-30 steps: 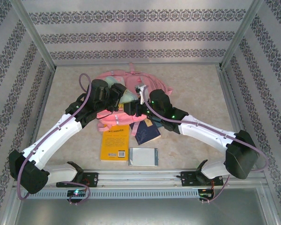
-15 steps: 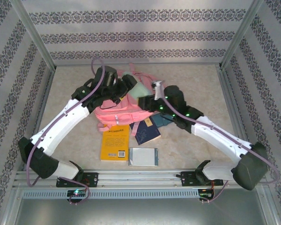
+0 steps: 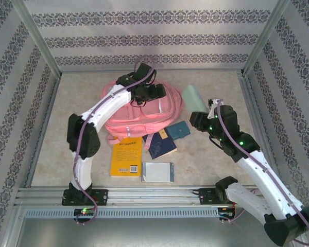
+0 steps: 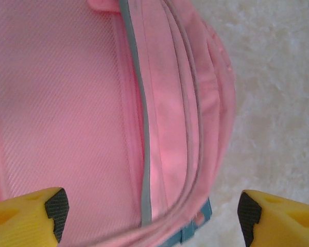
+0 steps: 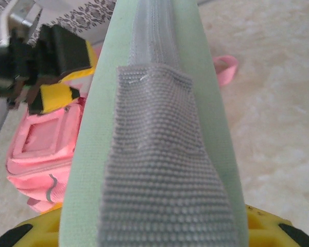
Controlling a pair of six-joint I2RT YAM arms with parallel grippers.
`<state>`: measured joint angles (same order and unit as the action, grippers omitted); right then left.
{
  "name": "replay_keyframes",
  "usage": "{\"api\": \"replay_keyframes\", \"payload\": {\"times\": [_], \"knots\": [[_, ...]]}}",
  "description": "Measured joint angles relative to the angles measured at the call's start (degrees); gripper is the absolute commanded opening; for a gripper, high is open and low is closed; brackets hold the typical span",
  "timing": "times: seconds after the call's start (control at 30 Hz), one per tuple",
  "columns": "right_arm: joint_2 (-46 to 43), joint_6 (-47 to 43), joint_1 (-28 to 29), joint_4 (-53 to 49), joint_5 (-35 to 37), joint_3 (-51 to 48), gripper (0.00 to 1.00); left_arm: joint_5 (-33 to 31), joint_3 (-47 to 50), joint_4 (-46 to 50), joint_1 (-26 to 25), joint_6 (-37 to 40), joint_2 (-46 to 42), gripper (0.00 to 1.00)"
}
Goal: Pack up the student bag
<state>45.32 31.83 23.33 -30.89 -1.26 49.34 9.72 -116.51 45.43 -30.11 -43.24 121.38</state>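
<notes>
Where it lies flat at mid-table [image 3: 74,103], the student bag [image 3: 144,118] runs its long axis roughly left-to-right, its strip-trimmed edge facing the yellow book [image 3: 126,157]. The fabric is a pink ribbed weave with grey-blue piping and a rounded corner. The left pincer [image 4: 152,211] hovers over it, jaws spread wide, holding nothing. To the bag's right, the right pincer [image 5: 154,234] is clamped on a mint-green pouch [image 5: 159,67], flat and oblong, with grey mesh webbing down its middle.

Student bag [image 3: 144,121] partly under left arm [image 3: 100,109], green pouch [image 5: 154,128] covering fingers [image 5: 270,226] of right hand [image 5: 154,234], book [image 3: 126,157] title unreadable
</notes>
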Motion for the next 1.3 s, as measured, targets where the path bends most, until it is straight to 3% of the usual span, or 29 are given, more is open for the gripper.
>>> {"api": "replay_keyframes", "payload": {"times": [0.23,0.53,0.8,0.97,1.3], "knots": [[-7.48,-0.04,-0.37,-8.48,0.42,-0.24,0.41,3.02,-11.61,-0.83,2.38,0.74,12.41,0.60],[-9.97,-0.31,-1.81,-12.68,0.59,-1.11,0.41,6.58,-18.91,-0.79,2.86,-1.07,19.06,0.49],[-9.57,-0.92,-3.19,-12.55,0.57,-1.11,0.38,9.55,-18.01,-1.20,2.97,-3.74,19.06,0.00],[-6.67,-1.38,-4.31,-11.87,0.48,-1.09,0.37,8.96,-19.47,1.62,3.50,-0.96,19.02,0.00],[3.69,-0.68,-7.85,-5.92,-0.70,2.54,0.36,7.87,-34.29,18.62,5.90,8.81,13.90,0.00]]}}
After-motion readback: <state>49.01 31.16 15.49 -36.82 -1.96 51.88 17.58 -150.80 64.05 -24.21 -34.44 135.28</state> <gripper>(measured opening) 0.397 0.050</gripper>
